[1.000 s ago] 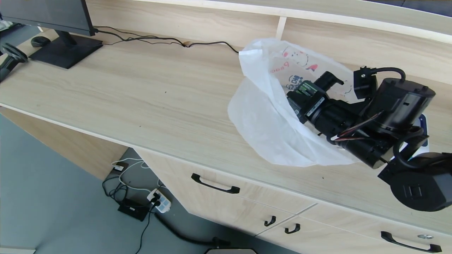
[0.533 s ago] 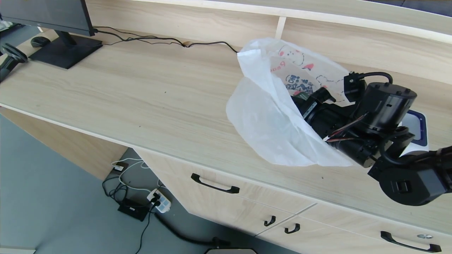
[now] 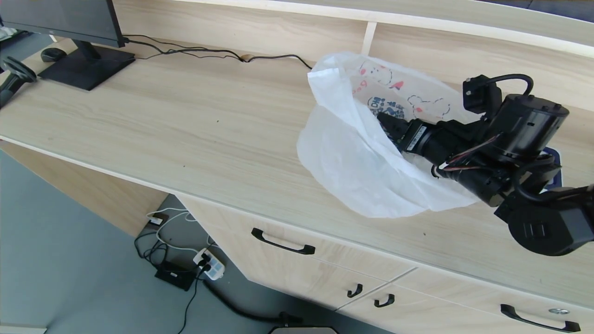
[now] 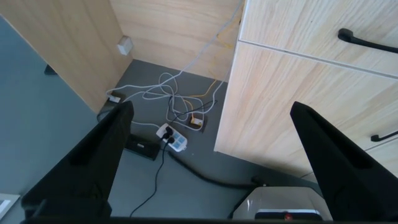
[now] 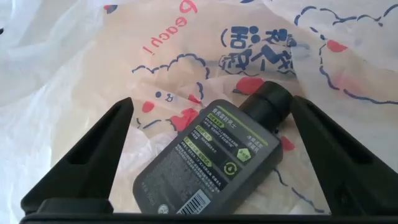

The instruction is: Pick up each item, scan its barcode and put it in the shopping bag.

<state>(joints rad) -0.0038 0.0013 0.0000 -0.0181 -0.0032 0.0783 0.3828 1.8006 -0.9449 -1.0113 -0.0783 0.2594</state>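
The white printed shopping bag (image 3: 352, 162) lies open on the wooden counter (image 3: 185, 125). My right gripper (image 3: 389, 126) reaches into its mouth. In the right wrist view a dark grey bottle (image 5: 211, 155) with a black cap, green label and barcode lies flat on the bag's inner wall (image 5: 155, 50). The right gripper (image 5: 211, 102) is open, its fingers wide on either side of the bottle and not touching it. My left gripper (image 4: 211, 106) is open and holds nothing, hanging off the counter beside the drawers over the floor.
A monitor (image 3: 60, 18) on its stand, a mouse (image 3: 52, 54) and a handheld scanner (image 3: 13, 76) sit at the counter's far left. A cable (image 3: 209, 53) runs along the back wall. A white-and-blue object (image 3: 553, 160) lies behind the right arm. Drawers (image 3: 283, 243) are below.
The right gripper, which held the dark bottle inside the bag's mouth, opened. The bottle now lies loose inside with the fingers apart from it.
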